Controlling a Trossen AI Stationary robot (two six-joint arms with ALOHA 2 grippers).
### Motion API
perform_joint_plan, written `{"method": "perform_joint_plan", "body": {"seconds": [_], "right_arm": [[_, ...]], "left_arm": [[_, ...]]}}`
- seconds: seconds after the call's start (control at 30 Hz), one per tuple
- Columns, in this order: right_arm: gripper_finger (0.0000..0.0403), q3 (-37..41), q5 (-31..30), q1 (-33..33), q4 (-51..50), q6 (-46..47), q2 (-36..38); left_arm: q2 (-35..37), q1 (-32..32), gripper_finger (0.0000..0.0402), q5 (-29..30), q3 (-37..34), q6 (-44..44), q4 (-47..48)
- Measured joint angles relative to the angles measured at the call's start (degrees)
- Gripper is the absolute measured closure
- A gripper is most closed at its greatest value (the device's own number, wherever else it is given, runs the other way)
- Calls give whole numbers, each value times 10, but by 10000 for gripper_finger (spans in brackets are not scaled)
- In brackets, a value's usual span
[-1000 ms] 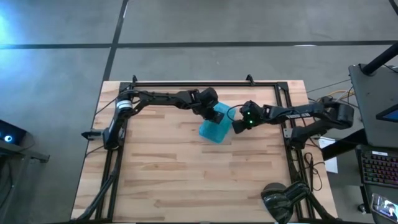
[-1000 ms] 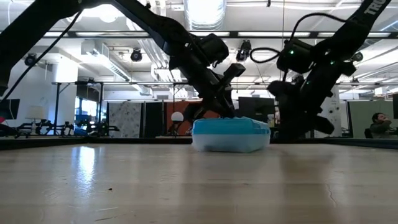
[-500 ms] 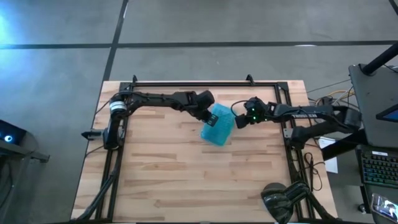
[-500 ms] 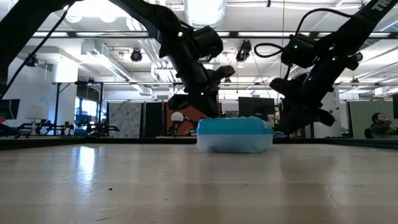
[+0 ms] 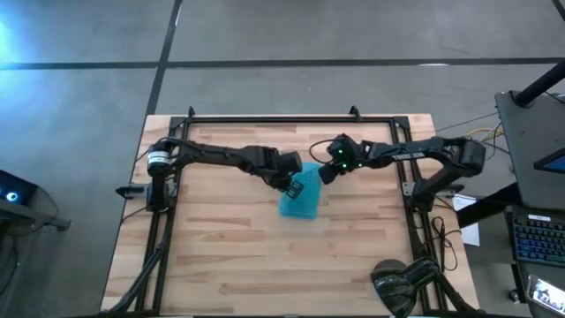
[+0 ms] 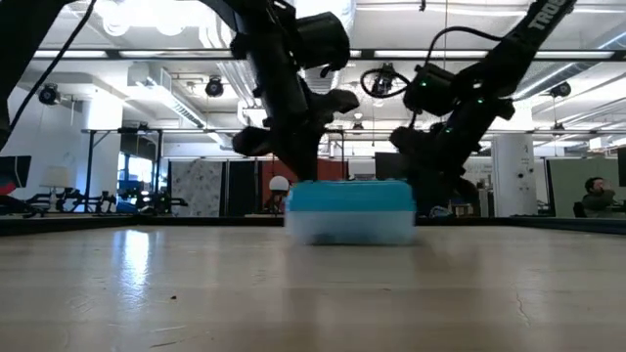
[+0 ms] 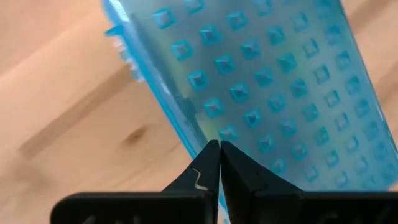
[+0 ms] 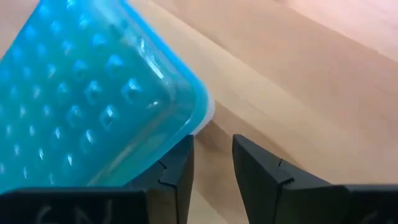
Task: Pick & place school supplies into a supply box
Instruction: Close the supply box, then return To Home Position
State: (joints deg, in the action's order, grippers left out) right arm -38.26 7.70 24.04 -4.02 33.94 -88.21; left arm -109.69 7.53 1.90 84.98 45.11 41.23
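Note:
The supply box (image 5: 298, 198) is closed and lies flat on the wooden table, its studded teal lid up; in the low view the supply box (image 6: 350, 209) sits mid-picture. No pens, pencils or scissors show. My left gripper (image 5: 293, 183) is shut at the box's far-left long edge (image 7: 186, 118). My right gripper (image 5: 323, 173) stands narrowly open at the box's far-right corner (image 8: 189, 102), low to the table. In the right wrist view one dark finger (image 8: 177, 165) lies right along that corner. My left gripper comes down on a slant from the table's far-left side. Its shut fingertips (image 7: 214, 155) meet the teal lid at its long edge (image 7: 205, 134). The box stays flat on the table. My right gripper has one finger beside the box corner; I cannot tell whether it touches.
A black metal frame (image 5: 291, 117) runs along the table's far edge and down both sides. A dark rounded object (image 5: 397, 283) sits at the near-right corner. The near half of the board (image 5: 265, 265) is bare wood. A person (image 6: 594, 196) sits far off in the room.
My left gripper has moved toward the near edge, and my right gripper toward the table's left. The box has slid along the table toward the near-left and turned about, its long side now running more from far to near.

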Motion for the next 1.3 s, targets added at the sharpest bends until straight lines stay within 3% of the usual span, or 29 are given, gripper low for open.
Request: {"method": "perform_joint_plan", "body": {"seconds": [0.2,0.5,0.7,0.93,1.17,1.3], "right_arm": [[292,-18,-17,-2,-19,-31,24],[289,-14,-118,-2,-126,-89,179],[295,-10,-32,-9,-125,-164,344],[306,-17,-64,-8,-197,-141,547],[316,-17,-48,-9,-224,-115,702],[321,10,-28,-9,-256,-101,765]], "left_arm": [[51,1,401,55,-39,51,18],[144,0,401,64,-70,46,-72],[197,1,401,62,-83,-16,-224],[244,2,401,132,-84,-35,-226],[266,-11,401,92,-85,-33,-224],[265,-54,401,94,-104,-97,-249]]}}
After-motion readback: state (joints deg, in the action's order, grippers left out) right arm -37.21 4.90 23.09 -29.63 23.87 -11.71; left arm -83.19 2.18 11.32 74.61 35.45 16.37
